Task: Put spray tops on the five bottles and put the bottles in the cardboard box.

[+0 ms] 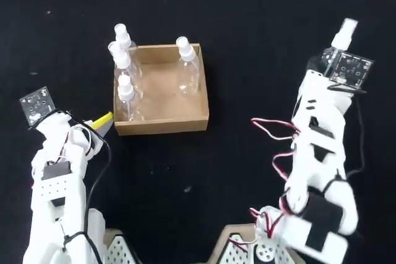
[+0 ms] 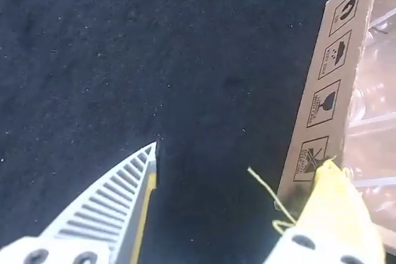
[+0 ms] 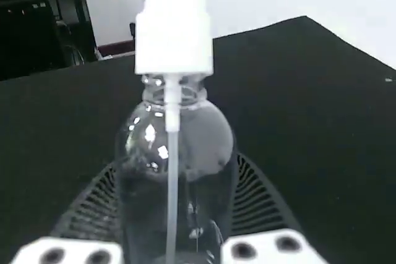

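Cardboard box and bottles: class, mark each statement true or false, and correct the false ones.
1. The right gripper holds a bottle fitted with a spray top. True.
2. The cardboard box holds five bottles. False: four bottles stand in it.
3. The left gripper grips a bottle. False: it is open and empty, beside the box's corner.
4. Every bottle in the box has a top on. True.

Speckled black table (image 1: 247,35)
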{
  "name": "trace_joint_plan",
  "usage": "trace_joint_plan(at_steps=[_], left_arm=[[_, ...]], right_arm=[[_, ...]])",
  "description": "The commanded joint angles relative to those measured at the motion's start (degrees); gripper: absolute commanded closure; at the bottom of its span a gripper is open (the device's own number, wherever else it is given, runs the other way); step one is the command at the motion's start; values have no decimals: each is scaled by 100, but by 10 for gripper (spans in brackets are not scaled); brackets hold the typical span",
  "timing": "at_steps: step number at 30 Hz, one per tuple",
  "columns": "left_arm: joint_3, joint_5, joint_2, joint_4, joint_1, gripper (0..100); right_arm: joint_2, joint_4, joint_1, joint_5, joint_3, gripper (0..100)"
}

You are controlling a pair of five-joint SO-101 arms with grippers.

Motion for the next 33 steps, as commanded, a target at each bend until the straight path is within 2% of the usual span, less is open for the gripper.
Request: trace_joint_plan(at_steps=[1,9,15,25,33], left_arm=[[-31,44,-158,-105,127,711],[-31,35,-158,-114,127,711],[-31,35,-158,-114,127,711],[-22,35,-149,-114,127,711],[-22,35,-141,-114,127,711]], right_arm=[[409,-554,105,26,-602,987],[1982,-1574,273,26,-1402,988],[2580,-1591,589,-9,-1666,988],[2756,-1591,624,35,-1763,988],[3574,-3191,703,237,-1727,988]])
